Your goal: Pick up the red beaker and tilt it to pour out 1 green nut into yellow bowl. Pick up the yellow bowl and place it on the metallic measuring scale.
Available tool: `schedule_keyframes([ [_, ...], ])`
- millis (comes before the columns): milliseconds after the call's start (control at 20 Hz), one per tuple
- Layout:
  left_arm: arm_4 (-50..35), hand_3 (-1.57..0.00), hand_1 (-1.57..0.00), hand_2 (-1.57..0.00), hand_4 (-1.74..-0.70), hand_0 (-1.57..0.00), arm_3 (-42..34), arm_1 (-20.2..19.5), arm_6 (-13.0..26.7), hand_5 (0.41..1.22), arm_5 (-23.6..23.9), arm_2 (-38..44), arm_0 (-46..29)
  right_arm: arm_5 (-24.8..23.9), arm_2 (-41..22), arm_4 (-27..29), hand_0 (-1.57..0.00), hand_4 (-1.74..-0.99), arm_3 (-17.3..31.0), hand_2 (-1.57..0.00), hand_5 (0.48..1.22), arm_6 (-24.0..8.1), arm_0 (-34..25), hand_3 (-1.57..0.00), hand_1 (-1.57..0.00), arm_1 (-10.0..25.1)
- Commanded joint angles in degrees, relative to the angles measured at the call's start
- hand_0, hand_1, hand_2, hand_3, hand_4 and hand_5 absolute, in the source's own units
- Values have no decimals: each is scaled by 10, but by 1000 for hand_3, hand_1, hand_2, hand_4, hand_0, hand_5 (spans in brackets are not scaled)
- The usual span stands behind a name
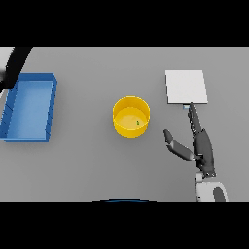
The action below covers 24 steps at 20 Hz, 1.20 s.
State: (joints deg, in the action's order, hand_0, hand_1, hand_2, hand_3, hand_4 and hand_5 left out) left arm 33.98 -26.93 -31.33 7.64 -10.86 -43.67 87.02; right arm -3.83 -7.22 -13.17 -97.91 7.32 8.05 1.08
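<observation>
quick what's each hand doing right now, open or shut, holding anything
Left hand: not in view; only its dark arm shows at the upper left.
Right hand: open, fingers straight, holding nothing, right of the yellow bowl.

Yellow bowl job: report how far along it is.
Done: a green nut already lies in the yellow bowl. In the right hand: nothing; the right hand is open in front of the metallic scale, right of the bowl. The red beaker is not visible. Left: lifting the bowl onto the scale.

Grey table point(87, 165), evenly lit (soft shadows), plain
</observation>
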Motion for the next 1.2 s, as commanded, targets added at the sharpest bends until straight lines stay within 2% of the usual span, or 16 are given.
schedule_keyframes([
  [0, -31, -1383, -1571, -1562, -1735, -1571, 3, -17, -11, 1221, 18, 25, -14, -1, 0, -1, 1, -1222, 1, 1, 590, 5, 1, 1, 1, 1],
  [150, -117, -1426, -1571, -1566, -1738, -1571, -12, -62, -9, 1221, 59, 82, -74, -2, -3, -8, 1, -1222, 12, 1, 586, 8, -4, 1, 1, 1],
  [200, -146, -1428, -1571, -1567, -1739, -1571, -33, -78, 7, 1221, 74, 98, -102, -1, -2, -5, 1, -1226, 10, 1, 587, 9, -5, 1, 1, 3],
  [250, -170, -1414, -1571, -1568, -1739, -1571, -58, -95, 37, 1221, 88, 110, -131, -4, 2, -10, 1, -1223, 12, 1, 591, 7, -8, 1, 1, 9],
  [500, -281, -1451, -1571, -1570, -1740, -1571, -197, -139, 148, 1221, 217, 161, -294, 6, -1, -11, 1, -1209, 7, 1, 620, 9, -4, 1, 1, 20],
  [700, -327, -1450, -1571, -1571, -1741, -1571, -314, -164, 222, 1221, 298, 159, -417, 7, -11, -23, 1, -1206, 4, 1, 653, 5, -2, 1, 1, 19],
  [900, -360, -1449, -1571, -1571, -1741, -1571, -376, -174, 241, 1221, 353, 151, -503, 4, -15, -30, 1, -1217, 10, 1, 664, -7, -6, 1, 1, 15],
  [950, -369, -1450, -1571, -1571, -1741, -1571, -384, -178, 242, 1221, 365, 151, -522, 6, -11, -25, 1, -1218, 11, 1, 664, 4, -3, 1, 1, 19],
  [1000, -371, -1474, -1571, -1571, -1741, -1571, -394, -178, 254, 1221, 375, 146, -529, 3, -13, -30, 1, -1214, 7, 1, 664, 6, 0, 1, 1, 20],
  [1150, -384, -1521, -1571, -1571, -1741, -1571, -405, -173, 254, 1199, 396, 134, -550, 6, -11, -27, 1, -1216, 17, 1, 667, 4, -4, 1, 1, 21],
])
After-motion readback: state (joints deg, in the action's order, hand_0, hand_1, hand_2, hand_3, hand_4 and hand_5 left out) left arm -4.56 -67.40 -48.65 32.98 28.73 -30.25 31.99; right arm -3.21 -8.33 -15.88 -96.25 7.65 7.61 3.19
